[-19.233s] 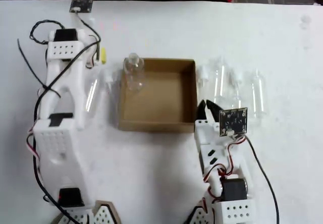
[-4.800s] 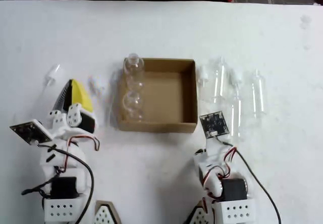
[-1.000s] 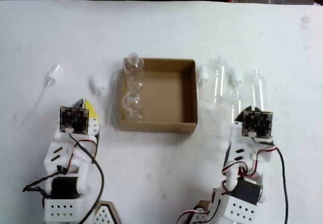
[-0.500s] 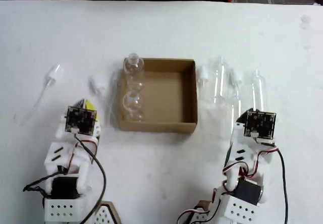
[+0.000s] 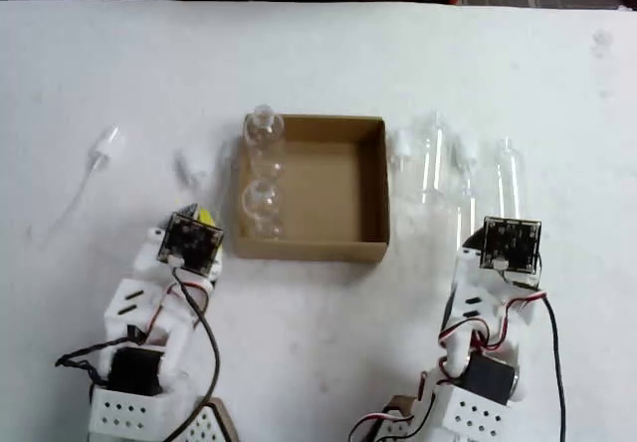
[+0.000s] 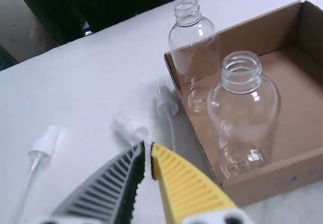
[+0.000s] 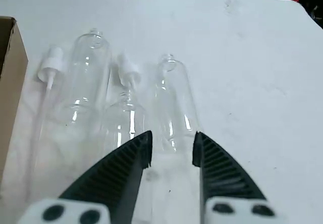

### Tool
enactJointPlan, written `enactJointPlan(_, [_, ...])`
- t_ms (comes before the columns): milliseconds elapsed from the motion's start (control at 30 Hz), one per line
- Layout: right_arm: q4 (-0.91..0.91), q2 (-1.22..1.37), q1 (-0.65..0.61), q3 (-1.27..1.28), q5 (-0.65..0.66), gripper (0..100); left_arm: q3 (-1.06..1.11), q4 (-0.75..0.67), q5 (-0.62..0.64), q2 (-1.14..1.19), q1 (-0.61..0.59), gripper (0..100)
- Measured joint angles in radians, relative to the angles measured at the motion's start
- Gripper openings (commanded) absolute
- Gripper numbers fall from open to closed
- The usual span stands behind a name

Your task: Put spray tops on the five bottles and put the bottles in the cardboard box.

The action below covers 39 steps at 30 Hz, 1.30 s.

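**Left arm.** My left claw (image 6: 146, 156), one grey finger and one yellow, is closed to a thin slit and holds nothing. It hangs over the white worktop (image 5: 318, 54), just left of the near left corner of the brown cardboard box (image 5: 309, 251).

**Right arm.** My right claw (image 7: 171, 143), both fingers black, stands open and empty. The base of the rightmost clear plastic bottle (image 7: 176, 103) lies at the gap between its tips.

**Right of the box.** That bottle lies flat beside the middle lying bottle (image 7: 121, 123) and the left lying bottle (image 7: 91, 77). One white spray top (image 7: 128, 70) rests at the middle bottle's far end. A second spray top (image 7: 50, 67) lies between these bottles and the box.

**Inside the box.** Along the left wall two uncapped clear bottles stand upright, the near upright bottle (image 6: 245, 118) and the far upright bottle (image 6: 194, 47).

**Left of the box.** Three more tops lie here: the nearest top (image 6: 130, 128), the top beside the box wall (image 6: 164, 100) and the leftmost top (image 6: 43, 148).
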Motion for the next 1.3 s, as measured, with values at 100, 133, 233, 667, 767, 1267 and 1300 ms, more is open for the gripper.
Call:
enactJointPlan(100, [0.005, 0.000, -0.074, -0.012, 0.035, 11.5, 0.000, 0.000, 0.000, 0.000, 0.000, 3])
enactJointPlan(133, [0.017, 0.000, -0.109, -0.026, 0.064, 11.5, 0.000, 0.000, 0.000, 0.000, 0.000, 3])
enactJointPlan(233, [0.080, 0.000, -0.178, -0.103, 0.118, 11.5, 0.000, 0.000, 0.000, 0.000, 0.000, 3])
enactJointPlan(667, [0.198, 0.302, -0.189, -0.552, 0.123, 11.7, 0.000, 0.012, 0.000, 0.000, 0.005, 3])
enactJointPlan(767, [0.199, 0.502, -0.190, -0.700, 0.087, 11.7, 0.000, 0.012, 0.000, 0.000, 0.005, 3])
enactJointPlan(1267, [0.282, 1.634, -0.267, -1.540, -0.058, 11.5, 0.000, 0.012, 0.000, 0.000, 0.005, 3])
enactJointPlan(1300, [0.284, 1.706, -0.265, -1.593, -0.072, 11.5, 0.000, 0.012, 0.000, 0.000, 0.005, 3])
